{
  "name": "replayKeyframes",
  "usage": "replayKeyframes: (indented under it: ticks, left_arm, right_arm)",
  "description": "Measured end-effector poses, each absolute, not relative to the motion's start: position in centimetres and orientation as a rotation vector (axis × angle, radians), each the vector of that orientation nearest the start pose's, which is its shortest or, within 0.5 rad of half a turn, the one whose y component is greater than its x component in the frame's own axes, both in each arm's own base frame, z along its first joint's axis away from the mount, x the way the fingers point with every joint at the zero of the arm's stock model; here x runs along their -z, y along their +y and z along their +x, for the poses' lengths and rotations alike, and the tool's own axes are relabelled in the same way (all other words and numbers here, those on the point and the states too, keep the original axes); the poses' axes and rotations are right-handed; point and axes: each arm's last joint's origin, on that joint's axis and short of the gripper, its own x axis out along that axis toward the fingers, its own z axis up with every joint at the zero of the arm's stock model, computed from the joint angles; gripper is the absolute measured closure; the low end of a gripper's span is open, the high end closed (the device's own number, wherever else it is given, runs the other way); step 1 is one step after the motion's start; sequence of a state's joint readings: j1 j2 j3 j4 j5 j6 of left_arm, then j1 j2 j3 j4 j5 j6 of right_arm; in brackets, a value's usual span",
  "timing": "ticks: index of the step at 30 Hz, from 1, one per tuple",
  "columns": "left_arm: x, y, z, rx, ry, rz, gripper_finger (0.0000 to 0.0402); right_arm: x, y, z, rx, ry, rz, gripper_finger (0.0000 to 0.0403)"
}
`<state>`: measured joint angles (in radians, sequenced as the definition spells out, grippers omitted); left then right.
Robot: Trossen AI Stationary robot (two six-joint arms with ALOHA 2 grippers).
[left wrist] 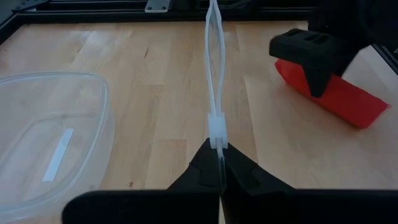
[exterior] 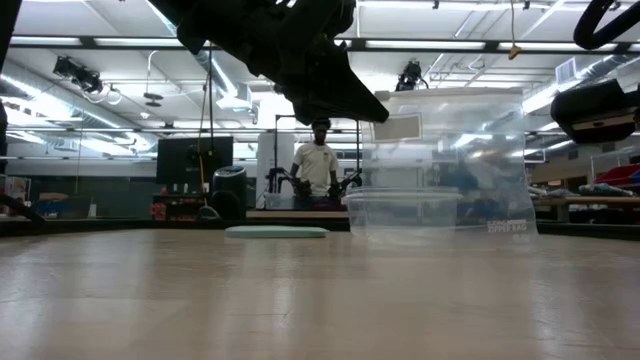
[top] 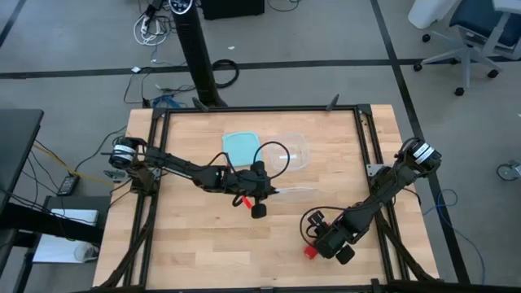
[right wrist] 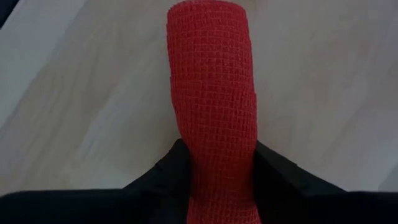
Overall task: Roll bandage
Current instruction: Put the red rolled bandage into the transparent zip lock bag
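Observation:
The bandage is a bright red roll point(right wrist: 214, 93) with a waffle weave. It sticks out forward from between the fingers of my right gripper point(right wrist: 217, 177), which is shut on it near the table's front right point(top: 319, 246). The roll also shows in the left wrist view point(left wrist: 336, 96). My left gripper point(left wrist: 217, 155) is at the table's middle point(top: 264, 195). It is shut on the clear plastic bag point(exterior: 450, 160), which stands upright in the low view. My left gripper pinches the bag's thick top edge strip point(left wrist: 216, 127) between its two fingertips. The bag runs away from the fingers edge-on, toward the table's right. My right gripper pinches the roll's middle between its two fingers, and the roll lies across them. The far end point(right wrist: 208, 18) sticks out over the table; whether it touches the wood, I cannot tell.
A clear plastic container point(top: 293, 150) sits at the far middle, with a light-blue lid point(top: 242, 146) flat on the table to its left. A small red bit point(top: 244, 201) shows beside my left gripper. A person stands in the room behind point(exterior: 318, 160). Bare wood lies at front left.

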<state>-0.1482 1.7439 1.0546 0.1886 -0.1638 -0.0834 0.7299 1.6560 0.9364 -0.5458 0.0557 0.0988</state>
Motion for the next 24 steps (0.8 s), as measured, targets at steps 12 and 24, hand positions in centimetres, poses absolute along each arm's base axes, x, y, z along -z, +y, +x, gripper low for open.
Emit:
replayKeyframes:
  ticks: [12,24]
  left_arm:
    - [-20.8,-5.1,37.4,-0.036,0.493,-0.004,0.0402]
    - [-21.2,-5.1,37.6,-0.048,0.444,-0.071,0.0402]
  right_arm:
    - [-23.8,15.6,21.6,-0.122,0.870,-0.427,0.0277]
    - [-28.9,12.0,22.1,0.251,0.418,-0.509,0.0281]
